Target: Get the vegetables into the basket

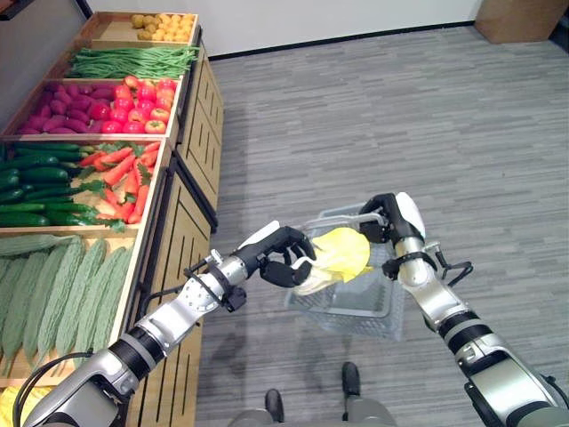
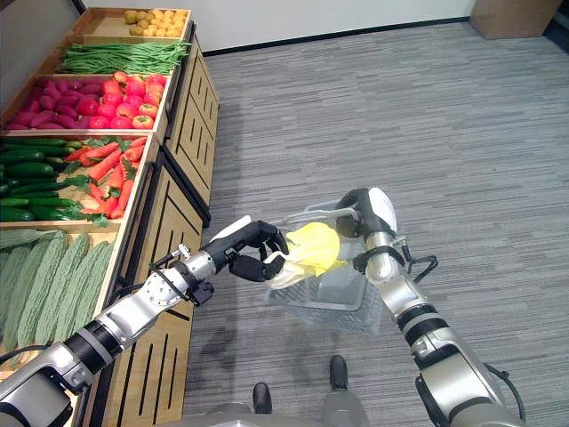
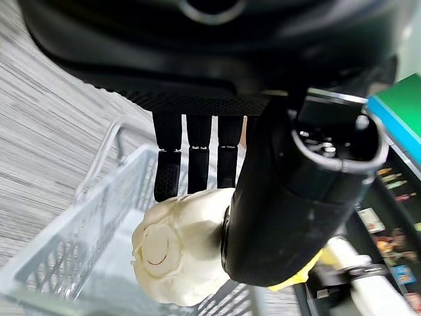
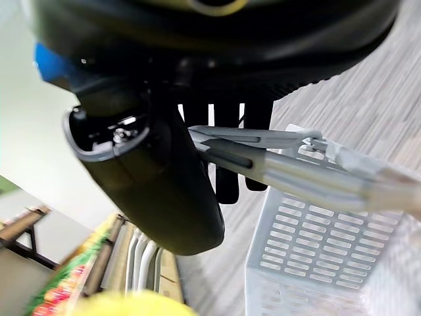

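Observation:
My left hand (image 1: 283, 256) is shut on a pale cabbage with yellow leaves (image 1: 338, 253), held just over the grey plastic basket (image 1: 351, 307). In the left wrist view the cabbage's white stem end (image 3: 177, 253) sits between thumb and fingers above the basket's slotted wall (image 3: 72, 257). My right hand (image 1: 384, 222) is shut on the basket's handle (image 4: 283, 168), carrying the basket above the floor at its far right side.
A wooden produce stand (image 1: 182, 205) runs along the left with bins of bitter gourds (image 1: 53, 285), cucumbers (image 1: 36, 187), carrots (image 1: 124, 178), tomatoes (image 1: 142, 102), green beans (image 1: 133, 60) and potatoes (image 1: 162, 27). Grey carpet (image 1: 400, 116) lies to the right.

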Available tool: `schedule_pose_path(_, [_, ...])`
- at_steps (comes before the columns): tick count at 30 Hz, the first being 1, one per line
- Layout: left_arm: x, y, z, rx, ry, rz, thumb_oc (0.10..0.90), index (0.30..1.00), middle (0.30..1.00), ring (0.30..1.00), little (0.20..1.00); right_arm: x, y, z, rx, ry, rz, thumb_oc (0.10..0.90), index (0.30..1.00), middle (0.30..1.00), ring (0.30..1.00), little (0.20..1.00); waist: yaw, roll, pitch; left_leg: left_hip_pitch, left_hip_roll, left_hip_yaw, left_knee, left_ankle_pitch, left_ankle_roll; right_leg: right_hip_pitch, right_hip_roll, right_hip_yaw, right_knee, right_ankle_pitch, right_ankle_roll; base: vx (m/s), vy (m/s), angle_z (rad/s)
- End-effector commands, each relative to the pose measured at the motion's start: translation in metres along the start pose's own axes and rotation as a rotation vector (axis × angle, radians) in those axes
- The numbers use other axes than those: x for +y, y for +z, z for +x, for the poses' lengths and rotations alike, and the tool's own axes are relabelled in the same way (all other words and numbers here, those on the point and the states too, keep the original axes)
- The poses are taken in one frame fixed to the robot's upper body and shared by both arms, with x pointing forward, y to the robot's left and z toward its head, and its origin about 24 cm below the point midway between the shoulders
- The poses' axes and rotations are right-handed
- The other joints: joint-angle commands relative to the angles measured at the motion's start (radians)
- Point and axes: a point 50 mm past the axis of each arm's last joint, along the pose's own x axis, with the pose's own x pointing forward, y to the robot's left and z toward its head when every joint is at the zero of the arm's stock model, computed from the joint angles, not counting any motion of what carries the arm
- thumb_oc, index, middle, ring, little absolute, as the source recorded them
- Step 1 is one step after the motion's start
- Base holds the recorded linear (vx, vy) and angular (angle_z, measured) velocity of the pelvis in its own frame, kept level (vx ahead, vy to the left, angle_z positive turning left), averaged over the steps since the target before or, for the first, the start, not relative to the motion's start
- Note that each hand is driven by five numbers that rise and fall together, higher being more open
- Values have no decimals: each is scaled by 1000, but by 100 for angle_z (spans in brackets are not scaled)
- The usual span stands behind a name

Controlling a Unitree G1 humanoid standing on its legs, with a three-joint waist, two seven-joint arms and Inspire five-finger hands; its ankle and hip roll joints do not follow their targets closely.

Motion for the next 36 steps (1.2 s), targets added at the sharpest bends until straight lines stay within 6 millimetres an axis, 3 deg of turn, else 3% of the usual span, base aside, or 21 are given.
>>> schedule_pose_path(1, [21,26,13,-127,84,106,400,300,300,300,300,-24,107,23,-422,-158,244,400,300,300,300,300,0,-77,-111,-58,41,-67,0,-12,-56,59,-58,29,0,-102,111,9,6,-5])
schedule_pose_path(11, [26,2,13,-10,274,165,400,300,300,300,300,-16,125,-5,-540,-107,443,400,300,300,300,300,-5,-89,-115,-54,44,-59,0,-14,-54,56,-61,32,0,-99,115,3,-2,-2])
schedule_pose_path(12, [30,-6,9,29,334,173,735,769,769,769,769,-17,125,-10,-557,-105,454,400,300,300,300,300,-4,-90,-115,-54,45,-57,0,-14,-56,57,-61,30,0,-98,115,0,-20,-6])
schedule_pose_path(13, [32,-11,6,51,375,169,735,769,769,769,769,-17,126,-12,-567,-98,464,400,300,300,300,300,-3,-92,-114,-54,46,-55,0,-13,-57,57,-60,29,0,-98,115,-3,-21,-5])
schedule_pose_path(14, [32,-14,4,64,390,169,900,1000,1000,1000,1000,-17,125,-14,-569,-98,467,400,300,300,300,300,-3,-92,-115,-54,46,-55,0,-13,-57,57,-60,29,0,-99,115,0,0,0])
schedule_pose_path(18, [31,-32,-5,155,507,121,900,1000,1000,1000,1000,-15,123,-24,-581,-75,504,400,300,300,300,300,-6,-96,-115,-50,51,-50,0,-13,-61,56,-57,32,0,-99,113,0,0,0])
schedule_pose_path(21, [29,-36,-9,164,515,99,900,1000,1000,1000,1000,-17,120,-26,-580,-72,502,400,300,300,300,300,-6,-97,-116,-49,54,-50,0,-12,-63,59,-56,28,0,-100,112,0,0,0])
schedule_pose_path(32, [19,-6,-22,-27,496,-92,900,1000,1000,1000,1000,-26,79,-24,-425,-168,416,400,300,300,300,300,5,-96,-121,-47,51,-67,0,-15,-60,72,-57,15,0,-108,109,3,-1,1])
schedule_pose_path(36, [7,-1,-39,-92,386,-264,900,1000,1000,1000,1000,-38,52,-22,-320,-251,356,400,300,300,300,300,17,-90,-118,-46,48,-78,0,-14,-56,77,-60,6,0,-110,107,15,-2,10])
